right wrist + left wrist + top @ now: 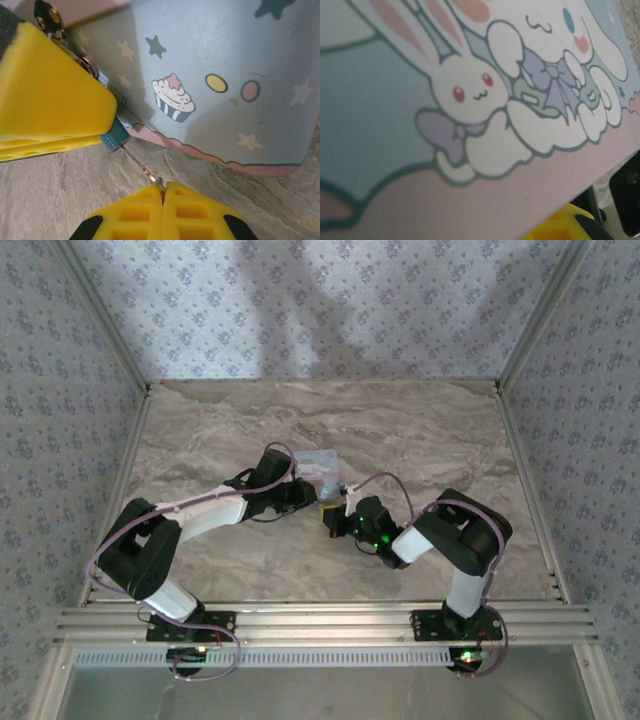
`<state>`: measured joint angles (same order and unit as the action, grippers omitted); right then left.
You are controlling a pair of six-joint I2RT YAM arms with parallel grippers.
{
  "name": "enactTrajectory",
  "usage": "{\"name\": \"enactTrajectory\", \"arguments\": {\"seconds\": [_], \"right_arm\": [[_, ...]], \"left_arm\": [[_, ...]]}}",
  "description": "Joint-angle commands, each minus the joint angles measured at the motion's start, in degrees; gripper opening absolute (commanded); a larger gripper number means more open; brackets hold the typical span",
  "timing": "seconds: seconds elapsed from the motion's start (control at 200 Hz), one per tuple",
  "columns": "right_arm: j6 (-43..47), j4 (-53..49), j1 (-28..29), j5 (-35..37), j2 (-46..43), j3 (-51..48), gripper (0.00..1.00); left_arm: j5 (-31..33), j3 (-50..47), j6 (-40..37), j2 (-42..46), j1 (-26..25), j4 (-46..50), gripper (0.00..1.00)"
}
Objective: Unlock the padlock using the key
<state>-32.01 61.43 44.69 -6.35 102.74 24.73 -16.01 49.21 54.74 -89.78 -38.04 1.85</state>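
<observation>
Pinches the key at the very tips of the right tool, yellow pads pressed together on its near end. Points the thin blade away from those tips, up and to their left, as far as the lower end of the teal padlock. Covers the padlock's upper part with the left tool, clamped on it. Shows the pale blue tin just behind the padlock, ahead of both tools, standing on the marble worktop.
</observation>
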Motion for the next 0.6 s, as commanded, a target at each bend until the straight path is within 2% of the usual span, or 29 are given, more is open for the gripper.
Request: {"name": "enactTrajectory", "arguments": {"seconds": [0.0, 0.195, 0.595], "right_arm": [[-0.9, 1.1, -0.4, -1.7, -1.3, 2.3, 0.00], [-1.2, -0.8, -0.9, -2.0, -1.1, 3.3, 0.00], [-0.7, 3.3, -1.2, -3.3, -0.7, 3.5, 0.00]], "left_arm": [[-0.6, -0.3, -0.5, -0.7, -0.5, -1.2, 0.11], [-0.8, -0.1, -0.7, -0.9, -0.6, -1.2, 0.11], [-1.2, -0.1, -0.5, -2.0, -0.7, -1.3, 0.11]]}}
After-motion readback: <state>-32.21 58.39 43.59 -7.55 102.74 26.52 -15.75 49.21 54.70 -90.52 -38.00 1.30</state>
